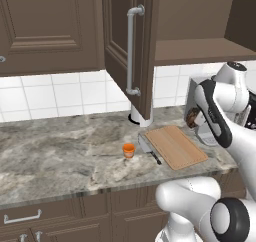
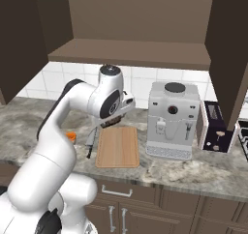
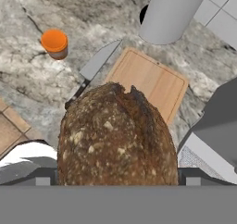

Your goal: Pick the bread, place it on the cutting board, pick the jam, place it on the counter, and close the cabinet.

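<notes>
The gripper (image 3: pixel 118 183) was clamped on the bread (image 3: pixel 118 137) above the cutting board (image 3: pixel 150 82); lowering it straight onto bare wood, clear of the knife (image 3: pixel 95 65), seemed best

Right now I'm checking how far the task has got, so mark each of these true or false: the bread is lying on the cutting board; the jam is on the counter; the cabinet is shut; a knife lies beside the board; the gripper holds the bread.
1. The bread lies on the cutting board. False: it is held in the air above the board.
2. The jam stands on the counter. True.
3. The cabinet is shut. False: its door stands open.
4. A knife lies beside the board. True.
5. The gripper holds the bread. True.
</notes>
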Robot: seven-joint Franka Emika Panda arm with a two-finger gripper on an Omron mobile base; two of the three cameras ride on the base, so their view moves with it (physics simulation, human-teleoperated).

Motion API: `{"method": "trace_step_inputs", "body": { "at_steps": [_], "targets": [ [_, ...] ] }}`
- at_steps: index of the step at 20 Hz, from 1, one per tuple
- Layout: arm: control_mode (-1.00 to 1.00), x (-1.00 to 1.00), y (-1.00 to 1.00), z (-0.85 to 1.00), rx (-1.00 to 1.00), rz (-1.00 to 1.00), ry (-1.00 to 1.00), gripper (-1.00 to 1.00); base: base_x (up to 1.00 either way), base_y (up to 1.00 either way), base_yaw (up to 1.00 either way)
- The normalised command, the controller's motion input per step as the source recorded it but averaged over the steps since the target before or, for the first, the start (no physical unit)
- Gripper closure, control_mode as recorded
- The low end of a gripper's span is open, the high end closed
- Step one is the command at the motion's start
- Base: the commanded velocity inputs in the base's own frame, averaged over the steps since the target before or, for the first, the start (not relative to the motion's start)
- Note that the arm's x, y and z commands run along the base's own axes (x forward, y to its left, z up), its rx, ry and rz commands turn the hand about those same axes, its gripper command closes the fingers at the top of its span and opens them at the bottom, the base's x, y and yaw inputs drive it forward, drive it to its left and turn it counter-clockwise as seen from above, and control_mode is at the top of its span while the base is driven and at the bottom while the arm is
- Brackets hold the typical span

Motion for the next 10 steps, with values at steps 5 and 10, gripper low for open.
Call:
{"method": "trace_step_inputs", "body": {
  "at_steps": [5, 10],
  "targets": [
    [-1.0, 0.21, 0.0, -0.21, 0.0, 0.0, 0.0, 1.0, 0.0, 0.0, 0.0],
    [-1.0, 0.29, 0.0, -0.13, 0.0, 0.0, 0.0, 1.0, 0.0, 0.0, 0.0]
  ]
}}
